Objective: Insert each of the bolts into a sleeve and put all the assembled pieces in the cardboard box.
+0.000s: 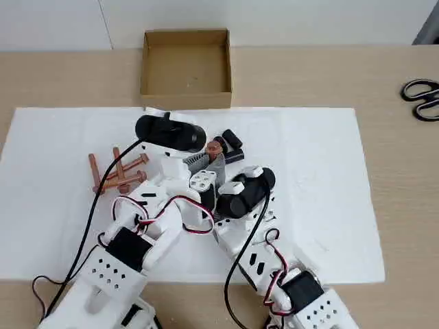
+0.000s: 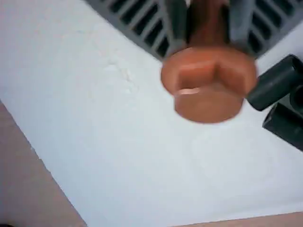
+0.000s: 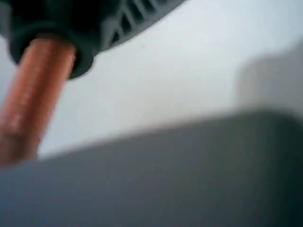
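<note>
Left wrist view shows the left gripper (image 2: 206, 21) with jaws clamped on a copper bolt (image 2: 208, 87) above the desk (image 1: 343, 75); its shaft is only starting into a black sleeve (image 3: 52, 33). The right gripper holds the sleeve. Insertion seems underway; next comes full seating, then carrying to the cardboard box (image 1: 185, 101).
</note>
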Tool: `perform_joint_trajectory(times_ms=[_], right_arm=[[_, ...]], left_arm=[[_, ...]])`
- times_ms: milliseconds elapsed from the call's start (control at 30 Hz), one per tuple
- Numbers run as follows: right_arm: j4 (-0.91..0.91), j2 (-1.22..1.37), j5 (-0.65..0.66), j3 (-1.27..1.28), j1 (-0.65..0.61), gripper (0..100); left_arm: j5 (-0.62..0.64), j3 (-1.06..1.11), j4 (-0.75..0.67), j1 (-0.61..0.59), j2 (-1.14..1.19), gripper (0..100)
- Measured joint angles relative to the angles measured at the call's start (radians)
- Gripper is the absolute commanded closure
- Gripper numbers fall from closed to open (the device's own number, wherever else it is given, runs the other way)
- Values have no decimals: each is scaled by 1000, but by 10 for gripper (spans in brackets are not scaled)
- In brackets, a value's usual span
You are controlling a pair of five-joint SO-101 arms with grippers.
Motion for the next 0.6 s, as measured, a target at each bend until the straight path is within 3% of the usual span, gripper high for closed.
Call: perform_joint_trajectory(times_ms=[600], right_arm=[[-38, 2, 0, 2, 60, 995]], left_arm=[[37, 81, -3, 9, -11, 994]])
